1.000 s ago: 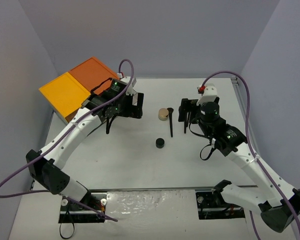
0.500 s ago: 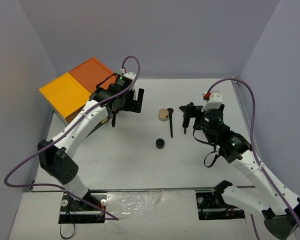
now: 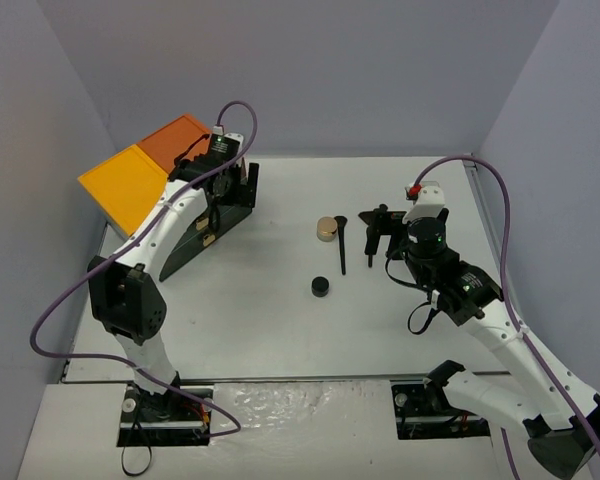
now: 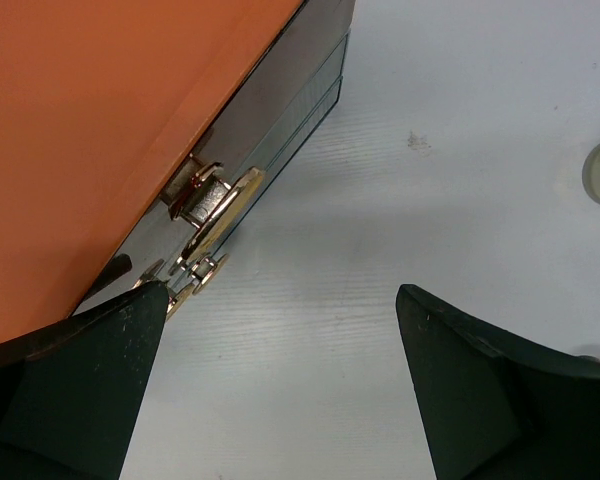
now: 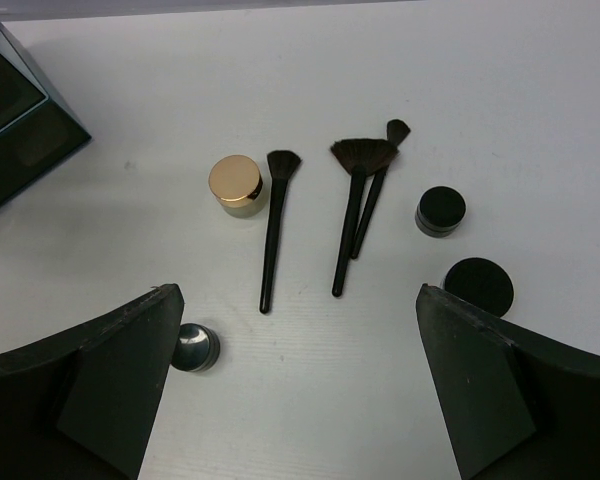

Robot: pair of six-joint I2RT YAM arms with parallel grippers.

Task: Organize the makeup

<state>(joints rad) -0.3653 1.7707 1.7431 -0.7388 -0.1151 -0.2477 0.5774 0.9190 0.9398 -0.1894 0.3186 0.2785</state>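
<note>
The makeup lies mid-table. In the right wrist view I see a gold-lidded jar, a black brush, a fan brush, a thin brush, two round black compacts and a shiny dark compact. My right gripper is open and empty above them. From above the jar, one brush and a compact show. My left gripper is open and empty beside the cabinet's gold latches. No pencils or curler show.
The dark green cabinet with orange and yellow top stands at the back left, its dark front facing the table's middle. The right arm covers part of the brushes from above. Grey walls close in the table.
My left gripper has swung left and back, from near the table's middle to the cabinet's front. The right arm shifted slightly right earlier and has held still since. The makeup has not moved.
</note>
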